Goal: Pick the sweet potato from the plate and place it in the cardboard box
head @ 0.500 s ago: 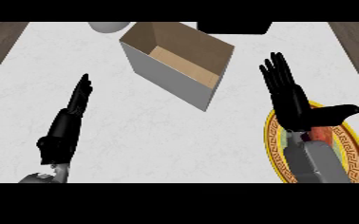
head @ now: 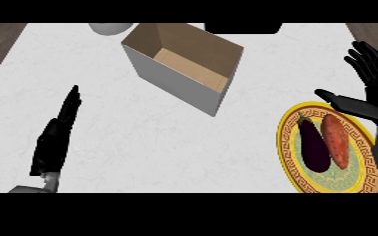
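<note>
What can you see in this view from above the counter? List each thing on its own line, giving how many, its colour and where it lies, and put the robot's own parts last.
cardboard box: one, brown inside with grey outer walls, open at the top, upper middle of the counter.
plate: one, yellow rim with a dark pattern and a pale green centre, lower right, cut by the view's edge.
sweet potato: one, orange-red, on the plate, right of the eggplant.
eggplant: one, dark purple, on the plate, left of the sweet potato.
round grey object: one, at the counter's far edge, upper left of the box; only partly in view.
counter: one, white, marbled.
left hand: one, black, fingers straight, lower left.
right hand: one, black, open, right edge above the plate.
</note>
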Available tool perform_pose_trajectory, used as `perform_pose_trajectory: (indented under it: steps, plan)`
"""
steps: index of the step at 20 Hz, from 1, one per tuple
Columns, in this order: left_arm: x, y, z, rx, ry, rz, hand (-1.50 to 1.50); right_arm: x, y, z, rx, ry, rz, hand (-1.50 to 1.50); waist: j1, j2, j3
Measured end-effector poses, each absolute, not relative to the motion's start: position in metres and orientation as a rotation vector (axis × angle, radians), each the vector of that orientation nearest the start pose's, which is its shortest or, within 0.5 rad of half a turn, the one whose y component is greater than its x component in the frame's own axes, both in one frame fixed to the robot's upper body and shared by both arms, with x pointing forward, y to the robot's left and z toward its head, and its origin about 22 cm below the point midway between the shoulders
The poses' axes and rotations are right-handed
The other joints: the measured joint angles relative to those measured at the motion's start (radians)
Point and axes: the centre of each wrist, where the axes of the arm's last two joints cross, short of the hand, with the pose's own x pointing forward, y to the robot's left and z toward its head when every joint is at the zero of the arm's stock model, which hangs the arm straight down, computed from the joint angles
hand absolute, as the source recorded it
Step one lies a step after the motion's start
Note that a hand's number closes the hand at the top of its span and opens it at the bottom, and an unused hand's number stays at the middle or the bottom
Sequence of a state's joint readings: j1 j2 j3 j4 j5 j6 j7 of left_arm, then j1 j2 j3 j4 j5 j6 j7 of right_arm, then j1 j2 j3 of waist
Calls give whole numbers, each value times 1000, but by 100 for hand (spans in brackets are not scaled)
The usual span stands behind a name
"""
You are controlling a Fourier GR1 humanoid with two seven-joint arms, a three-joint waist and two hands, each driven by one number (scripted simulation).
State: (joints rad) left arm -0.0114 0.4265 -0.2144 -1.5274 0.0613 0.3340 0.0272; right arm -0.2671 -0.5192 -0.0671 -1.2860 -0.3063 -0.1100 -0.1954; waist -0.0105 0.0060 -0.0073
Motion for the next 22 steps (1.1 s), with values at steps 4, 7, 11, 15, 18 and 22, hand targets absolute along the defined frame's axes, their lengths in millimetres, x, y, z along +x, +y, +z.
perform_pose_trajectory:
  steps: [4, 7, 11, 15, 18, 22]
  plan:
    - [239, 286, 8, 386, -1462, -197, 0, 295, -382, 51, -422, -1780, -115, -150, 5, -3, 5]
    - [239, 286, 8, 381, -1450, -194, 0, 280, -407, 48, -476, -1786, -47, -150, 8, -5, 6]
    - [240, 285, 12, 386, -1452, -197, 0, 266, -439, 69, -574, -1692, 210, -150, 8, -6, 7]
    - [239, 284, 7, 386, -1444, -194, 0, 259, -459, 100, -633, -1539, 482, -150, 6, -6, 5]
    - [240, 284, 10, 384, -1445, -199, 0, 256, -465, 121, -628, -1384, 678, -150, 10, -7, 5]
    - [240, 283, 10, 381, -1444, -206, 0, 259, -453, 137, -591, -1187, 877, -150, 16, -6, 5]
